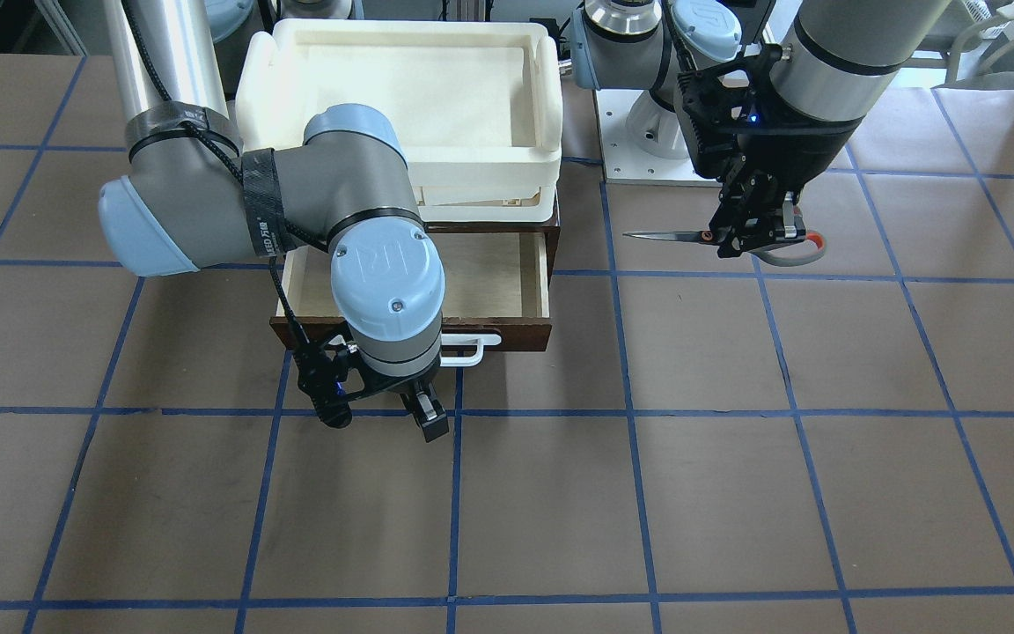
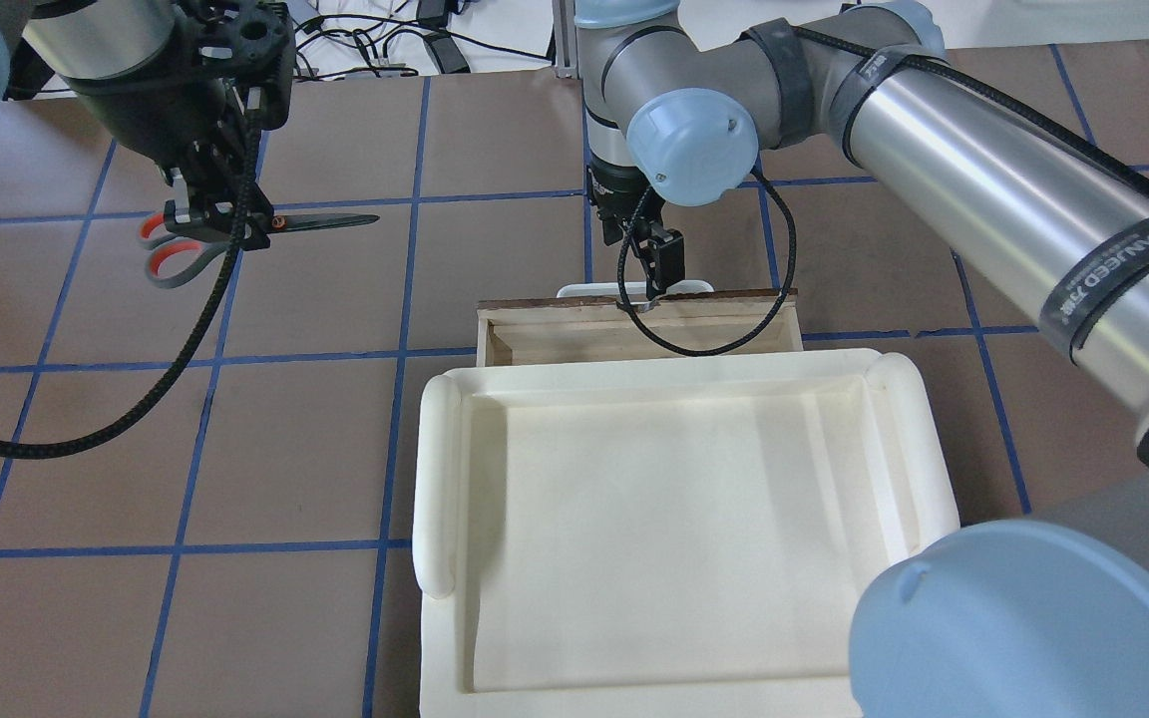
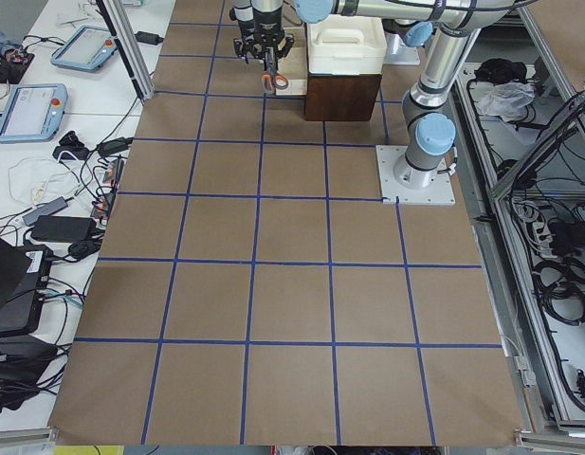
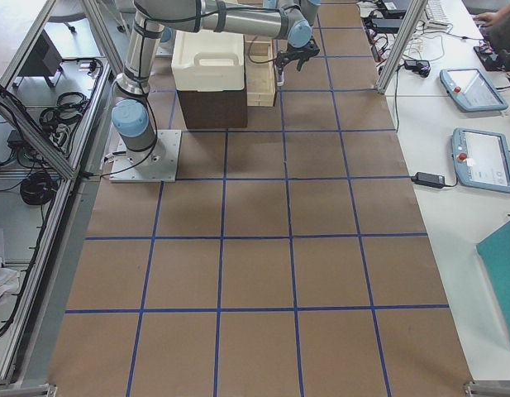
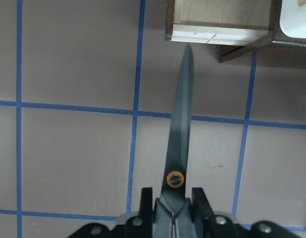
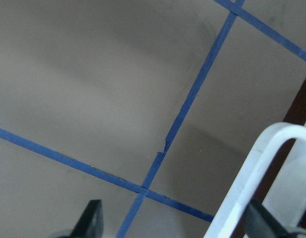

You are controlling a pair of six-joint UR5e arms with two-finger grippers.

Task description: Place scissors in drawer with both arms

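The scissors (image 1: 665, 235) are being pinched near the pivot by the left gripper (image 1: 758, 231), at three o'clock from the pulled-out drawer (image 1: 516, 335) in the front-facing view. The right gripper (image 6: 175, 223) is spread with one finger hooked behind the white handle (image 1: 472, 350). Carrying the blades level over the rim before releasing seems wisest.

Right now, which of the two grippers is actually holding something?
The left gripper, clamped on the scissors near their pivot. The right gripper is open and empty by the white handle of the drawer.
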